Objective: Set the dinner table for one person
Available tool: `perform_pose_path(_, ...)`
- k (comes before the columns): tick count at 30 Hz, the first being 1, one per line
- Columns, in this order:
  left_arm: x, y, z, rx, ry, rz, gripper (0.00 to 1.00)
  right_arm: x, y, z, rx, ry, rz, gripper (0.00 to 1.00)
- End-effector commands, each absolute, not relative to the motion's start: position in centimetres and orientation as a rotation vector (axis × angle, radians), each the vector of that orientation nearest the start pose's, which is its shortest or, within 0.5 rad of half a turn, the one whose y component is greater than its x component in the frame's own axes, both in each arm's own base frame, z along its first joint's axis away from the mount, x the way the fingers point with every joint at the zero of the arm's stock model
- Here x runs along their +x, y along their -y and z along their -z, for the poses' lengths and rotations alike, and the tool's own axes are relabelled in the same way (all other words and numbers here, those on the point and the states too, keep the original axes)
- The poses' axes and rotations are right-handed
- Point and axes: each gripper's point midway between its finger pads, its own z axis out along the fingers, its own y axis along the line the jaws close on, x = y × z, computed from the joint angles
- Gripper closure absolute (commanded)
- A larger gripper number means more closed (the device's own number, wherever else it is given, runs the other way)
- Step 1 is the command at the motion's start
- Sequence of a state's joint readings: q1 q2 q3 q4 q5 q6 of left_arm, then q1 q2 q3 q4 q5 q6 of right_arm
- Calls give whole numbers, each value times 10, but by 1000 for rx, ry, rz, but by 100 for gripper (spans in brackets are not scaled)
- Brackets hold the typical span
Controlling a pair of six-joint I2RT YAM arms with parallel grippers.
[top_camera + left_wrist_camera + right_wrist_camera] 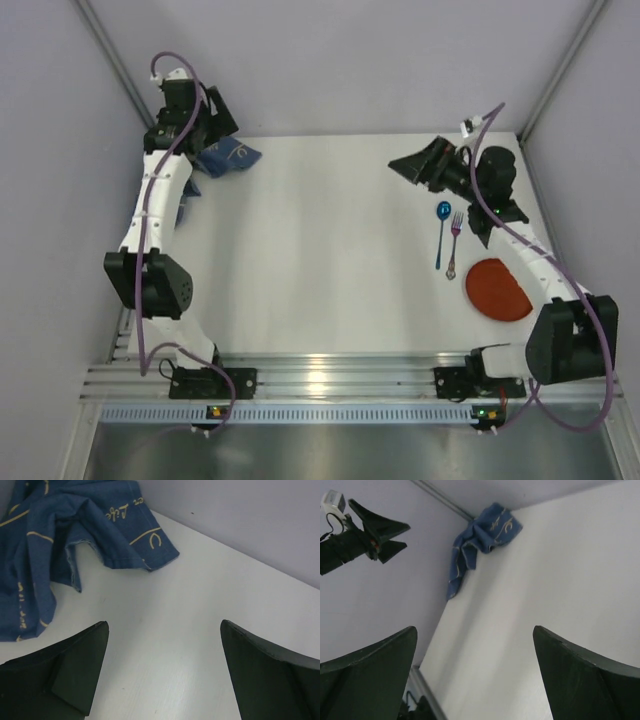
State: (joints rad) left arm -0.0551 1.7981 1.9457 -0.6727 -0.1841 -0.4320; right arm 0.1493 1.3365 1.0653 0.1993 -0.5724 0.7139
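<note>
White counter (pixel 320 260) fills the workspace between grey walls, with a ribbed aluminium rail (pixel 320 375) along its near edge where both arm bases are bolted.

Blue cloth (pixel 228 157) lies crumpled in the far left corner, up against the wall. The left wrist view shows pale yellow line markings and lettering on it.

Left end effector (pixel 164 625): fingers spread well apart, nothing between them, bare counter under the gap. It sits near the cloth in the far left corner, not touching it. From the right wrist view it appears raised off the surface.

Right end effector (pixel 475 629): fingers also spread apart, holding nothing. It is at the far right, pointed left across the counter toward the cloth corner.

Right side, near of the right end effector: blue spoon (pixel 440 238) and pink fork (pixel 454 245) lie just beside each other, roughly parallel, heads toward the far side, spoon on the left. Red plate (pixel 497 290) rests flat just to the right and near of the fork; the right arm hides part of its right edge.
</note>
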Motion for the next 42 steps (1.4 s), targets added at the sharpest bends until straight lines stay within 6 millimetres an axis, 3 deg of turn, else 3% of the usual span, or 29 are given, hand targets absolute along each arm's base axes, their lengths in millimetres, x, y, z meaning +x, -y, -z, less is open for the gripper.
perform_pose_path(1,494,-44,-265,-708,-2102,3,1,357,-208,-251,188,-1935,-1536,0)
perform_pose_path(4,484,-64,-240,-792,-2146,-41,1,340,-202,-221,276,-2047,-1483,0)
perform_pose_path(5,481,-68,-238,-781,-2150,-59,1,332,-198,-229,220,-2026,-1422,0)
perform_pose_path(6,477,-76,-235,-798,-2148,-74,1,327,-193,-219,265,-2073,-1365,0)
perform_pose_path(9,471,-92,-229,-845,-2119,-37,1,312,-180,-217,249,-2079,-1242,0)
perform_pose_path(10,469,-95,-218,-865,-2132,-28,1,309,-177,-215,249,-2075,-1221,0)
perform_pose_path(12,471,-105,-211,-926,-2108,31,1,301,-173,-211,255,-2066,-1202,0)
perform_pose_path(17,488,-109,-186,-972,-2100,99,4,282,-172,-201,239,-2129,-1192,0)
perform_pose_path(24,510,-116,-143,-999,-2173,67,9,283,-165,-187,163,-2188,-1089,0)
perform_pose_path(30,540,-103,-146,-962,-2148,158,22,300,-170,-178,128,-2239,-1094,0)
perform_pose_path(31,547,-101,-145,-954,-2145,178,29,303,-171,-175,115,-2247,-1092,0)
perform_pose_path(36,566,-89,-143,-943,-2149,170,37,325,-180,-162,99,-2304,-1135,0)
perform_pose_path(37,568,-86,-143,-959,-2145,179,45,329,-181,-153,109,-2327,-1144,0)
perform_pose_path(39,575,-80,-159,-955,-2119,213,49,337,-185,-155,94,-2319,-1165,0)
perform_pose_path(42,586,-72,-183,-904,-2068,138,48,346,-188,-149,94,-2333,-1181,0)
